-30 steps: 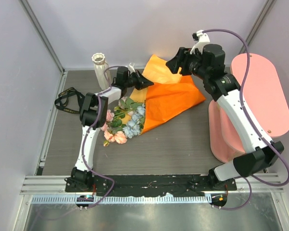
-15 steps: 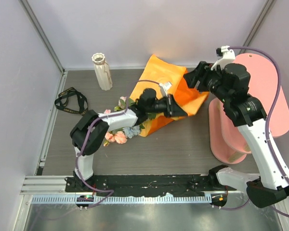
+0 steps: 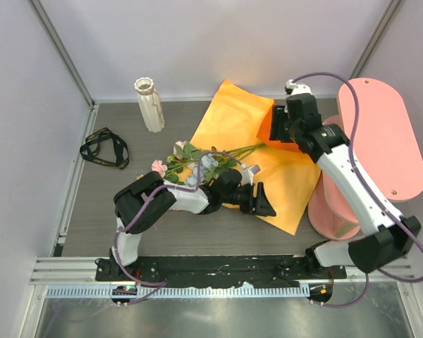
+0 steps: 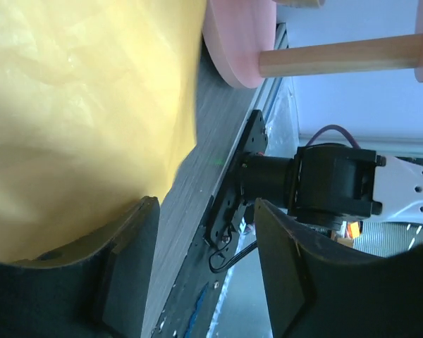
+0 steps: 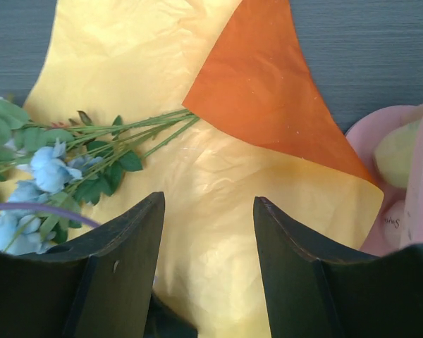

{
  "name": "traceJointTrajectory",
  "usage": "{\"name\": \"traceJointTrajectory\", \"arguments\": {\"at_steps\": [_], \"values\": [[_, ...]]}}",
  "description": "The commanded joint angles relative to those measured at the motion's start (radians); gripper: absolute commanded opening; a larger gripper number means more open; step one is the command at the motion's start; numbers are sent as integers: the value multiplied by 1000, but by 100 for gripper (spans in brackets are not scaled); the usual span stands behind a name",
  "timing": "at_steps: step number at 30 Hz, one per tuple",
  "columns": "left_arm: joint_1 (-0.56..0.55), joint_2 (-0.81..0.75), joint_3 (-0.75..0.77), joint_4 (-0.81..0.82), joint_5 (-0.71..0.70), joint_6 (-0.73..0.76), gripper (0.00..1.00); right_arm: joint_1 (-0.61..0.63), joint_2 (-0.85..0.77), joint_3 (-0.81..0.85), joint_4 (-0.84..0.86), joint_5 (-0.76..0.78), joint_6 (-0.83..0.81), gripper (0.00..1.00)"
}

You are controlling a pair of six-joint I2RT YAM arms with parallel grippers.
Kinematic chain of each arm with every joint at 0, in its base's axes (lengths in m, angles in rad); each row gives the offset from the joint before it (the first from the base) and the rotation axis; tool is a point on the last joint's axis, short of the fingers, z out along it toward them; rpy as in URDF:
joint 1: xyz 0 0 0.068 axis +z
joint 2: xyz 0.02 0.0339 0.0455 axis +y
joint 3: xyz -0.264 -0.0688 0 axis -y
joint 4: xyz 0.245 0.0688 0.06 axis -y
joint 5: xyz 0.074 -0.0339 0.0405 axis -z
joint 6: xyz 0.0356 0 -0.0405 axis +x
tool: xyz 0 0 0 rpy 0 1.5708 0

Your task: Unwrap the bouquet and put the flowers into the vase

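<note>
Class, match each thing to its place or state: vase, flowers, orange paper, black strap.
1 vase
2 flowers
3 orange paper
4 black strap

A spread open flat
B standing upright at the back
C lying looped, farthest left
D lying down, stems on the paper

Pairs: 1-B, 2-D, 3-A, 4-C

Crinkled paper sheet (image 3: 233, 123): yellow-orange, folded corner darker orange. Long-stemmed artificial flowers (image 3: 188, 153): green stems and leaves, pale blue clusters, pink blooms. Tall ribbed vase (image 3: 149, 105): cream-white, vertical ribbing. Oval shelf stand (image 3: 381, 141): pink. Looped ribbon (image 3: 102, 149): black. Bench (image 3: 197, 236): grey, wood-grained.
</note>
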Motion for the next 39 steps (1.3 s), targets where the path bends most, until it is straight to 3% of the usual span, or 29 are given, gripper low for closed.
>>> {"name": "traceJointTrajectory", "arguments": {"at_steps": [1,5,9,14,18,21,29,34,38,39], "values": [[8,-158,-44,141,35,51,64,36,159,103,14,117,-73,59],[28,-294,-133,164,49,65,60,51,391,151,98,225,-177,63],[106,-425,-220,-22,-21,126,47,83,580,209,158,372,-359,64],[267,-499,-269,-207,-82,227,46,108,711,263,227,515,-484,65],[301,-431,-231,-201,-70,286,48,110,772,277,299,585,-548,65],[301,-318,-165,-184,-43,284,42,102,818,298,394,749,-628,61],[289,-150,-110,-144,-104,264,37,-8,803,272,655,760,-792,52],[278,-103,-133,-94,-109,227,37,-64,904,349,666,750,-846,32],[264,-92,-134,-107,-136,218,37,-93,956,421,718,789,-878,35],[261,-88,-136,-107,-144,215,37,-100,998,445,717,802,-886,41]]}}
